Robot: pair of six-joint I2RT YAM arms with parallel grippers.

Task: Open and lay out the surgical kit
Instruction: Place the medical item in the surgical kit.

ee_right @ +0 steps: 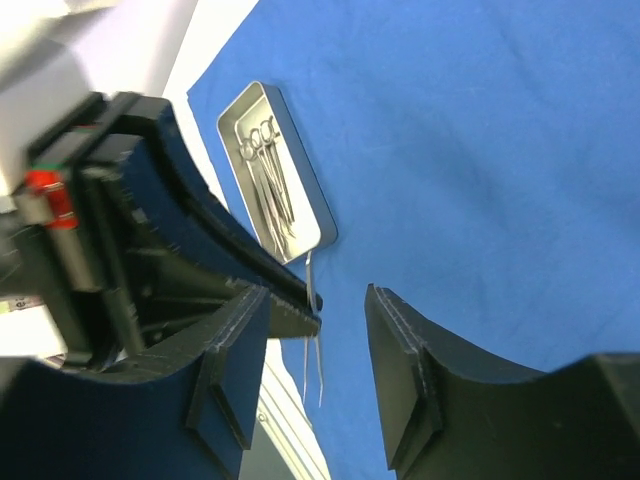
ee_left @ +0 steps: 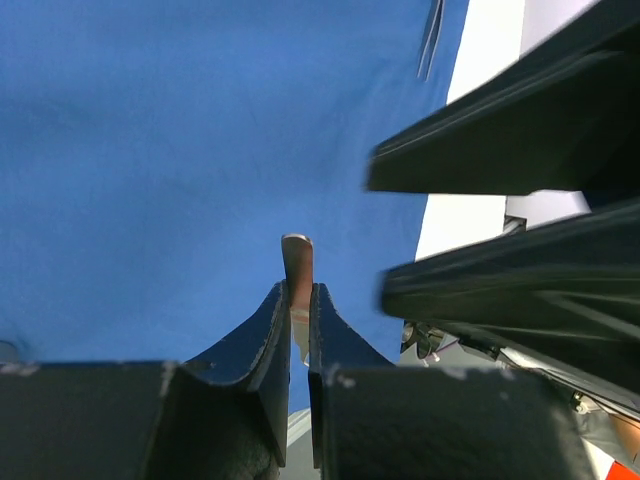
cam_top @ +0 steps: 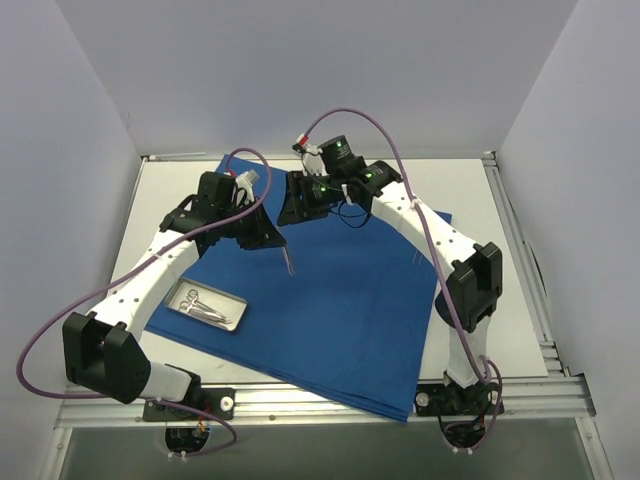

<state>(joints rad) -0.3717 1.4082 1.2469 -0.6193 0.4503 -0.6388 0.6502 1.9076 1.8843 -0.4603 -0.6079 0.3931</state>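
The royal-blue drape (cam_top: 340, 300) lies spread flat on the table. The small metal tray (cam_top: 210, 307) sits on its left part with several silver scissor-like instruments (cam_top: 203, 305) inside. My left gripper (cam_top: 281, 243) is above the drape's middle, shut on thin silver tweezers (cam_top: 290, 262) that hang down from it; the left wrist view shows the fingers (ee_left: 270, 330) closed on the tweezers (ee_left: 297, 262). My right gripper (cam_top: 296, 214) is open just behind them. In the right wrist view its jaws (ee_right: 318, 320) flank the hanging tweezers (ee_right: 312, 345) without touching. The tray (ee_right: 275, 170) shows beyond.
Another thin silver instrument (cam_top: 415, 258) lies on the drape near its right edge, also seen in the left wrist view (ee_left: 432, 40). Bare white table (cam_top: 510, 300) borders the drape on the right, with metal rails at the table edges. Both arms crowd the drape's back middle.
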